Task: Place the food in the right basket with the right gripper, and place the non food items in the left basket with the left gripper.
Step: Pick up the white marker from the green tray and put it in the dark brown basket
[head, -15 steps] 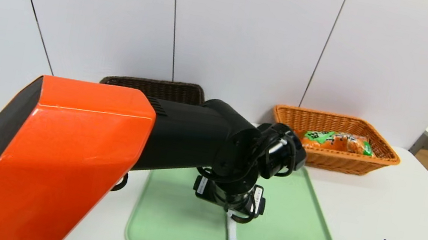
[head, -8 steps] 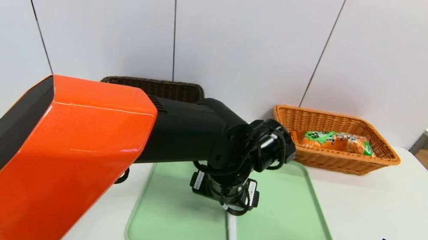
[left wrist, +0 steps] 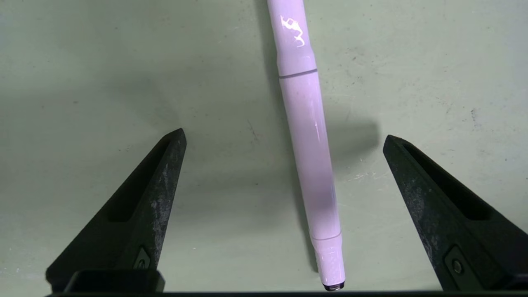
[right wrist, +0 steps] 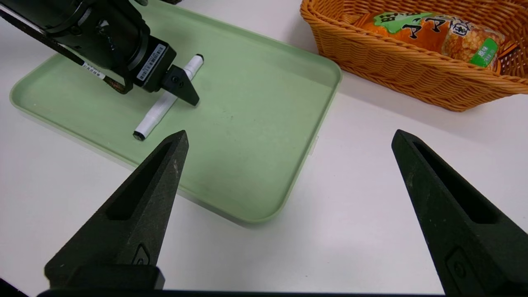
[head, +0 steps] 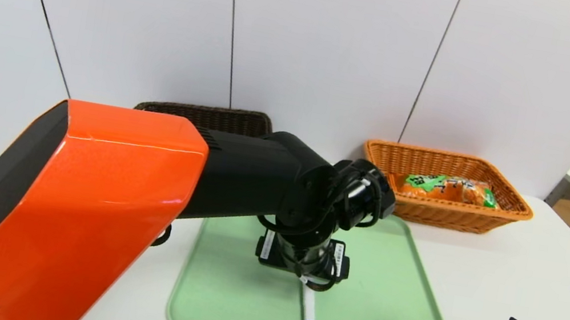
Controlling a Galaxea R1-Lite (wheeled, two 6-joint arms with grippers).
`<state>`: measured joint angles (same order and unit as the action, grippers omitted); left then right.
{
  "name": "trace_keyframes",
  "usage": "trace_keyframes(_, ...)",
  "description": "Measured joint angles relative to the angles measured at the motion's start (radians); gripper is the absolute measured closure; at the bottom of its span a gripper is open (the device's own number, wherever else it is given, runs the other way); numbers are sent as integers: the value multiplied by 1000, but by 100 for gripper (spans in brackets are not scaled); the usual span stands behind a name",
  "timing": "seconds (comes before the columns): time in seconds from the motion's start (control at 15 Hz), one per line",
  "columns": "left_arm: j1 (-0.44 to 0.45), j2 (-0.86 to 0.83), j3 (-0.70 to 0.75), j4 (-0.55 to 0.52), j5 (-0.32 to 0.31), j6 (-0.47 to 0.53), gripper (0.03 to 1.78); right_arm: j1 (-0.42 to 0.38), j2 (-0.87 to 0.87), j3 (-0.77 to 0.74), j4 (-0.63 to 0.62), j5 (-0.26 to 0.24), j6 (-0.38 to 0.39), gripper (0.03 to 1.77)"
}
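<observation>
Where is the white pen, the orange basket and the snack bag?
white pen [left wrist: 307,144], left wrist view, middle of its barrel.
orange basket [head: 449,215], head view, front wall.
snack bag [right wrist: 429,33], right wrist view, orange front.

Bright, even indoor light across white table [head: 501,289]. Glare streaks orange arm cover [head: 99,198] in head view. Soft shadow falls beside pen [left wrist: 307,136] on green tray [left wrist: 82,82], suggesting overhead source. Pen glints near its printed mark. Close fingers [right wrist: 136,214] sharp. Wall lines lean outward toward picture edges.
</observation>
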<state>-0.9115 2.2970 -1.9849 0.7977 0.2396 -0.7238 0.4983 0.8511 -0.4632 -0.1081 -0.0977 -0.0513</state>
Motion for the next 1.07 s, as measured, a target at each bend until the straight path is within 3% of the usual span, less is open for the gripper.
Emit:
trace_keyframes(1.0,-1,13,1,7,7,-27,12,1,-2,-2,0,0,0,10)
trace_keyframes(1.07,-1,14,1,10,7,-28,21,1,-3,-1,0,0,0,10)
